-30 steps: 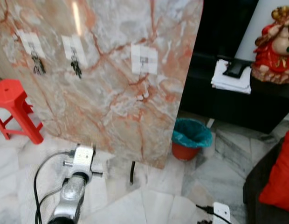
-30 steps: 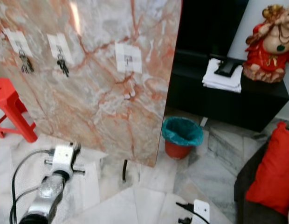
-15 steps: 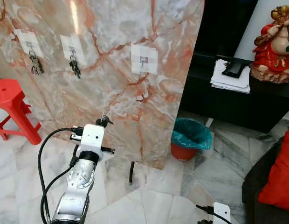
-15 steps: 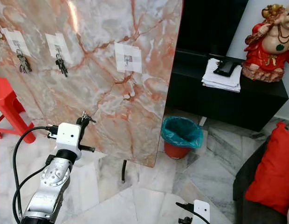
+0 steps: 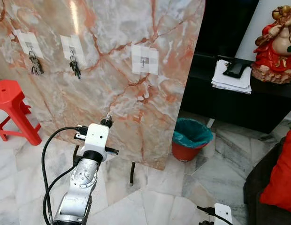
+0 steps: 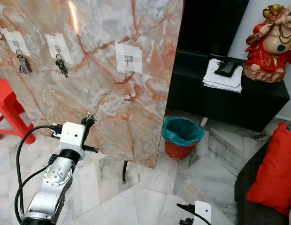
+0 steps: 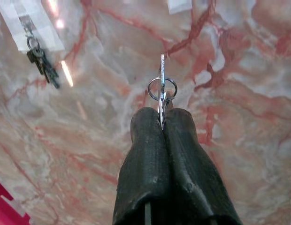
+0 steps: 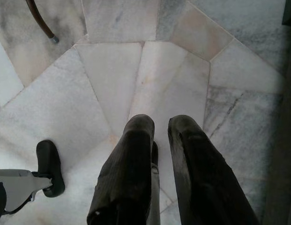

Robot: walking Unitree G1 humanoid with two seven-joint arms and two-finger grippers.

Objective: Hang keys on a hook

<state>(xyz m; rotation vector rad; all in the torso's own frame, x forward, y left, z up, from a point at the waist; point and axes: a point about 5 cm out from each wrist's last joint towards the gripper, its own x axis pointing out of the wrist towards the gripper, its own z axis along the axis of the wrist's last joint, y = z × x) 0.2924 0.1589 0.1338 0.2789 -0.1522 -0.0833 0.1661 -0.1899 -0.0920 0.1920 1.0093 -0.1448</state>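
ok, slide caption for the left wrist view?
Left gripper pinching a silver key ring before the pink-veined marble panel.

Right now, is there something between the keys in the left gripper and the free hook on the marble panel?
Nothing visible stands in the way. The left gripper holds the keys in front of the marble panel, below the free hook, with bare marble between them. The two other hooks already carry keys.

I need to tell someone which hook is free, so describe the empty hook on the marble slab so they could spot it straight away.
A big pink-veined marble slab leans upright beside a dark cabinet. Three white patches cross its upper part, each with a small hook. The free hook is the one nearest the cabinet; the other two hold key bunches.
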